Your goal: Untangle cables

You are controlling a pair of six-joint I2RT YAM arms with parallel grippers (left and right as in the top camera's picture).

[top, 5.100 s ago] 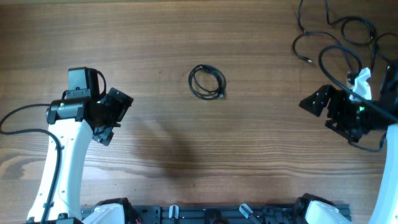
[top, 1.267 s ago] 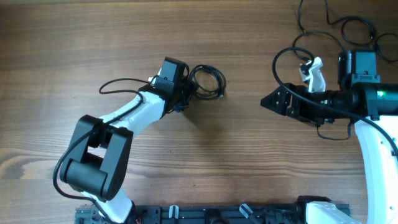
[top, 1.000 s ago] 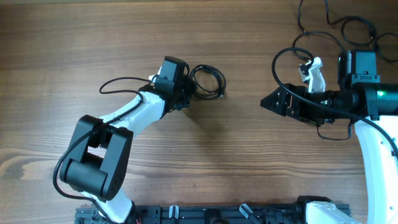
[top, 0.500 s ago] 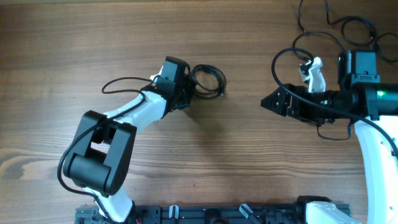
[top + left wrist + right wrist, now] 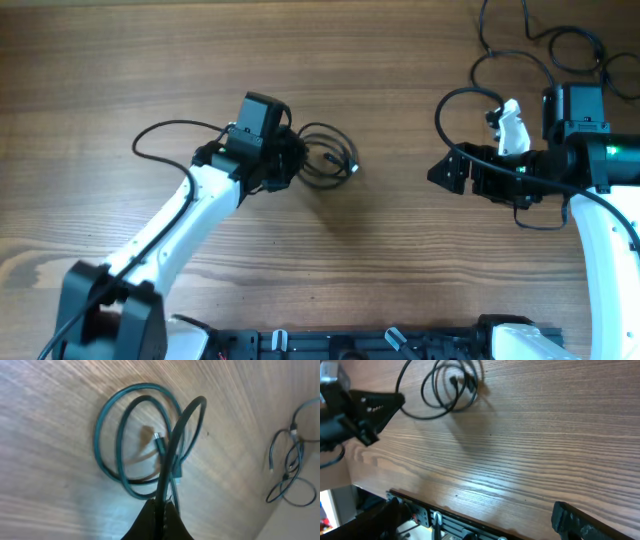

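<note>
The cables form a small looped tangle (image 5: 328, 152) on the wooden table, near the centre. My left gripper (image 5: 291, 162) is shut on one black strand at the tangle's left side. In the left wrist view its fingertips (image 5: 161, 510) pinch that strand (image 5: 172, 450), which rises in an arch above the flat coil (image 5: 107, 415). My right gripper (image 5: 441, 172) stands open well to the right of the tangle, with nothing between its fingers (image 5: 580, 522). The right wrist view shows the tangle (image 5: 452, 385) far off, with the left gripper (image 5: 370, 410) beside it.
More loose black cables (image 5: 545, 50) curl at the table's far right corner and show in the left wrist view as cables (image 5: 287, 472). A black rail (image 5: 350, 345) runs along the front edge.
My left gripper has shut on a strand of the tangle and drawn it a little toward the front edge, shifting the coil. The right gripper has moved only slightly.
</note>
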